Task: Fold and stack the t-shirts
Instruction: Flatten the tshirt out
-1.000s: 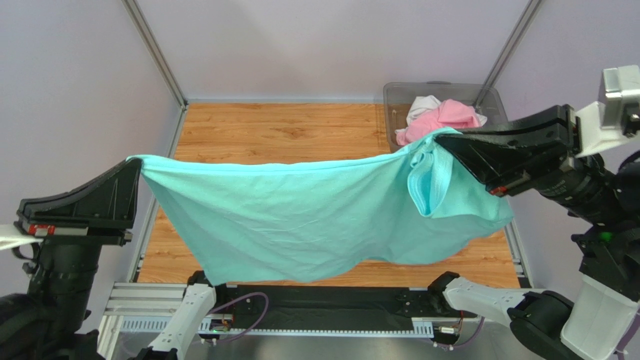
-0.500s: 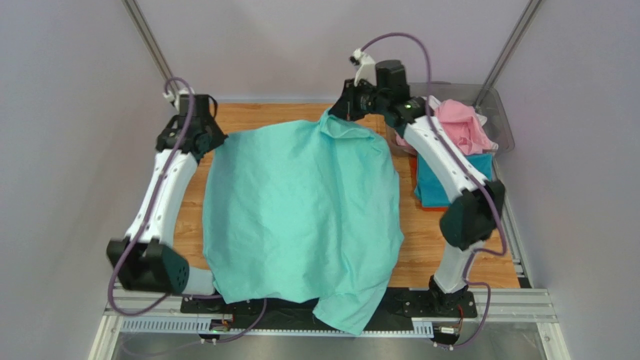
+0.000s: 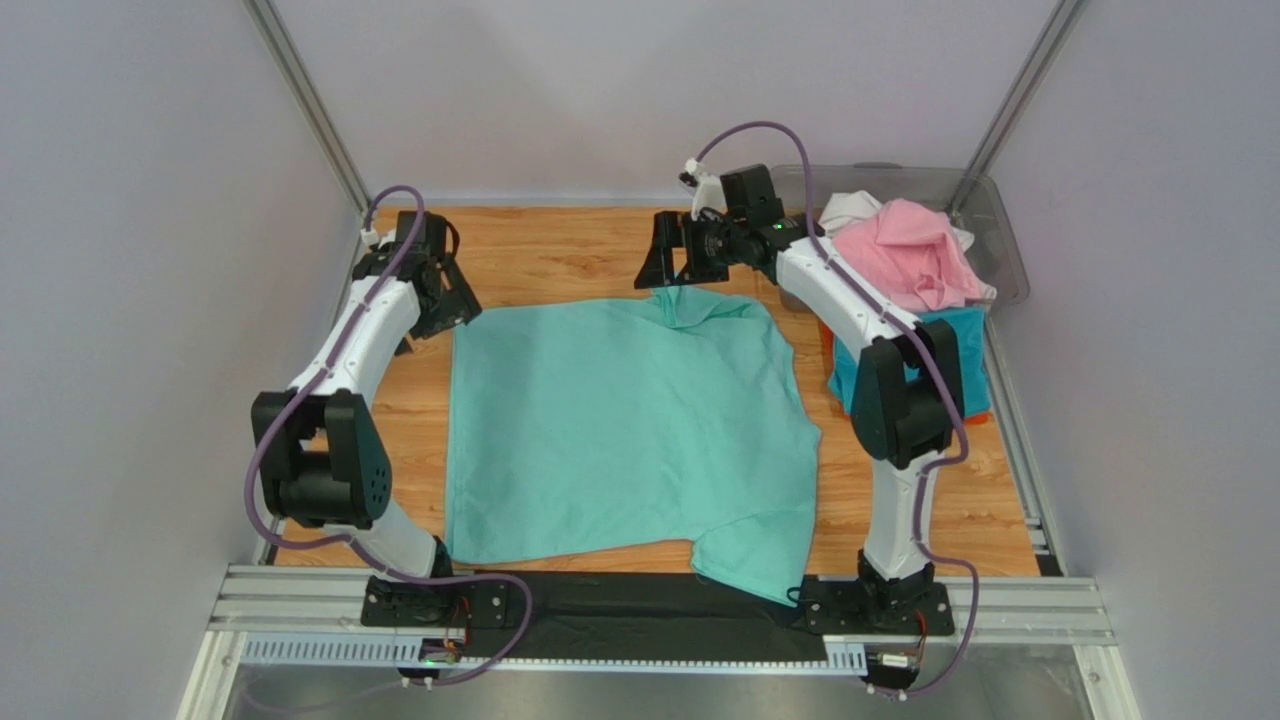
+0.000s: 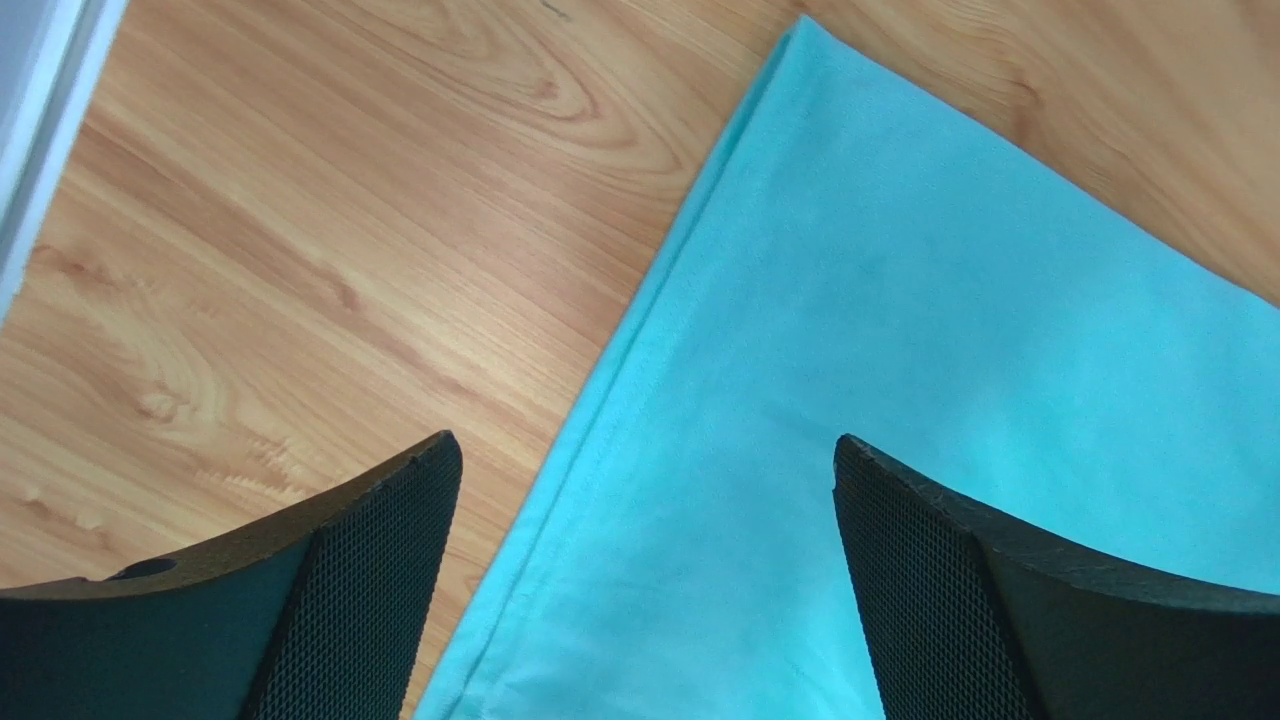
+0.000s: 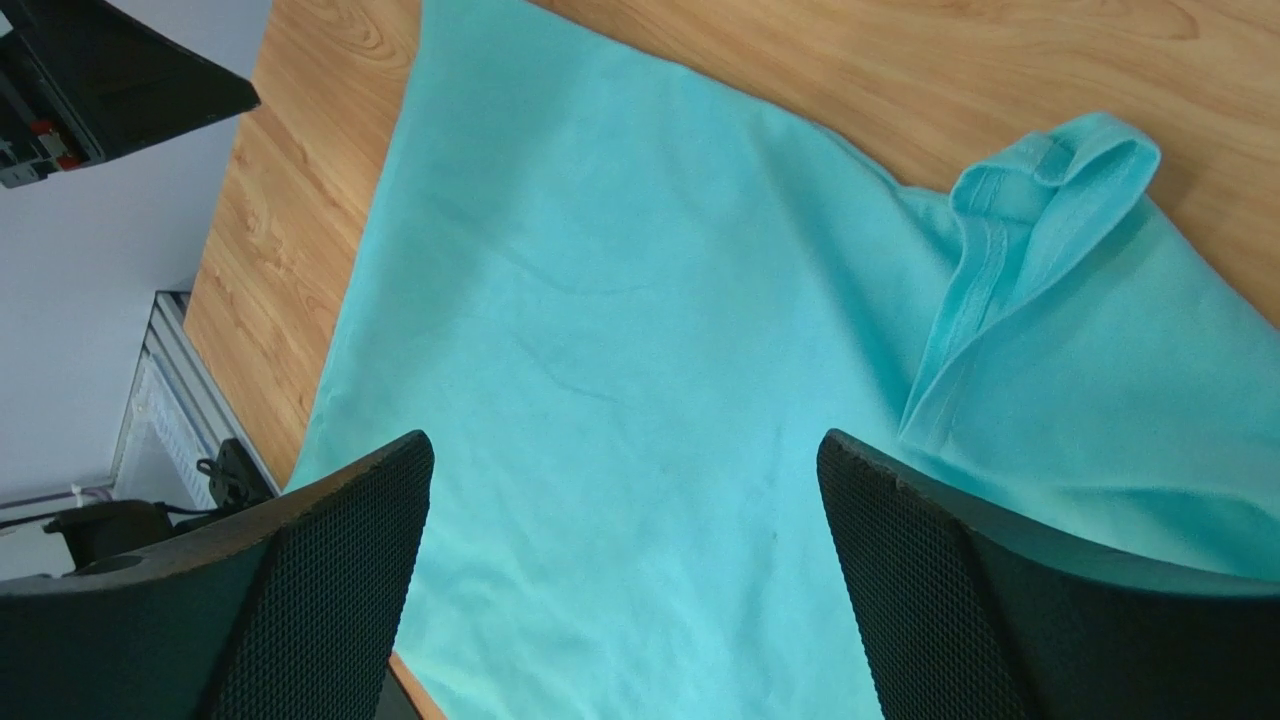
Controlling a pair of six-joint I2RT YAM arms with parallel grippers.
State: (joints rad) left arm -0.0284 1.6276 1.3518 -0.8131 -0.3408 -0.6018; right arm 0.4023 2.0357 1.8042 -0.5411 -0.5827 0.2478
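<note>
Nearest me, one corner of the mint shirt point(image 3: 616, 420) droops over the near edge of the surface point(image 3: 571, 248). The rest of it lies spread and mostly flat.

At its far left corner the left tool point(image 4: 643, 450) hovers with fingers spread wide and nothing gripped, and the shirt's side hem runs between them. At the far right the right tool point(image 5: 625, 443) is likewise wide apart and empty. Below it a ribbed opening is bunched up; I cannot tell whether it is a sleeve or the collar.

Beyond, a teal pile point(image 3: 969, 368) sits beside the right arm, and a pink shirt point(image 3: 902, 248) fills the bin point(image 3: 992, 203).

I judge the lay-out step done and folding not yet begun. The next move calls for flattening the bunch, then gripping one side edge at both ends to fold it inward.
</note>
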